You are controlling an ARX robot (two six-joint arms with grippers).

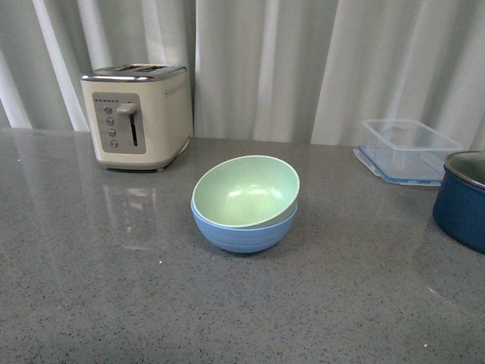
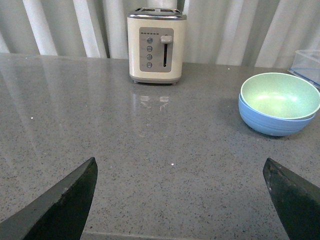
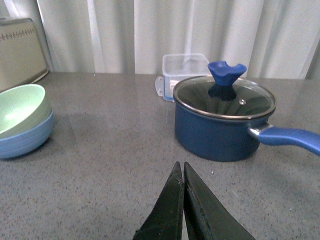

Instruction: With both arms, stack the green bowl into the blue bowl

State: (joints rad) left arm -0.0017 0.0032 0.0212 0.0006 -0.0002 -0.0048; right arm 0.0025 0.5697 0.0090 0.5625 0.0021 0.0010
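The left hand [image 2: 180,200] is held wide open low over the table [image 2: 150,150]; the right hand [image 3: 183,200] is pinched closed, gripping nothing. The green bowl [image 1: 246,189] is seen tilted inside the blue bowl [image 1: 242,231], whose inside is hidden.

Front view looks straight across the grey surface [image 1: 91,303] toward the curtain, the toaster [image 1: 136,114] back left. Left wrist view sits low and close over that surface, facing the same toaster [image 2: 156,45]. Right wrist view, equally low, faces the navy pot [image 3: 220,125]. All three share the stacked bowls [image 1: 246,201].
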